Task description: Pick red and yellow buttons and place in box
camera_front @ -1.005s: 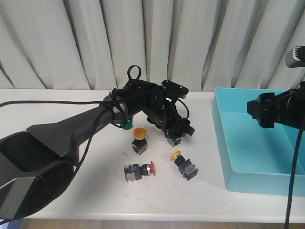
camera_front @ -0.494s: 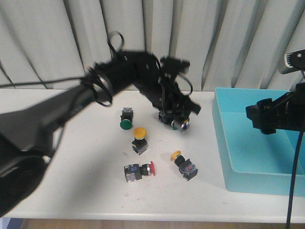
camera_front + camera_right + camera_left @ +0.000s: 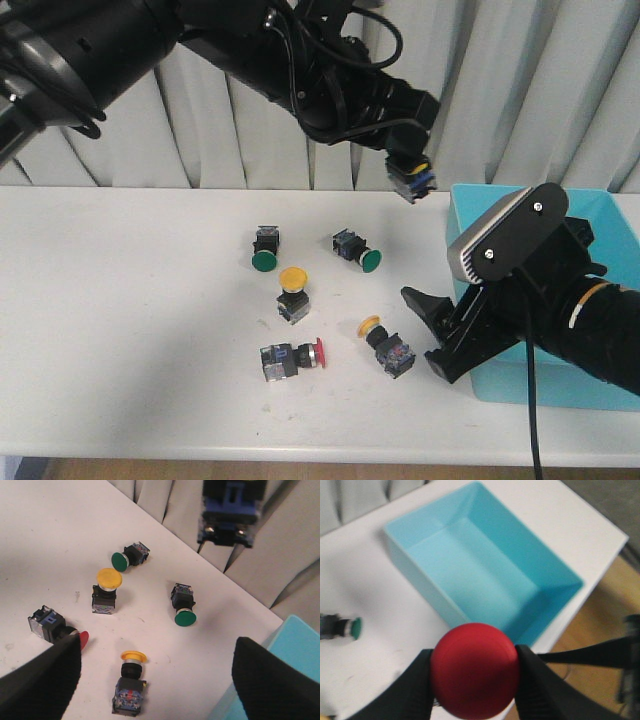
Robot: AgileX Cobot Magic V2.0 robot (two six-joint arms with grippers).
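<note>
Your left claw [image 3: 475, 680] is clamped on a red button [image 3: 474, 670], cap toward the wrist camera, held high off the surface [image 3: 130, 330]. The box [image 3: 485, 575] lies ahead of and below that claw, open side up, so carry forward before releasing (you're short of its near wall, I judge). Your right claw [image 3: 150, 680] hangs spread, empty, off to the side of the loose buttons.

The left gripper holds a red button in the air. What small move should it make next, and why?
Probably carry it a little further toward the box before opening. The left gripper is shut on the red button, and in the front view the button's body hangs beside the box's far left corner, not yet over its floor.
</note>
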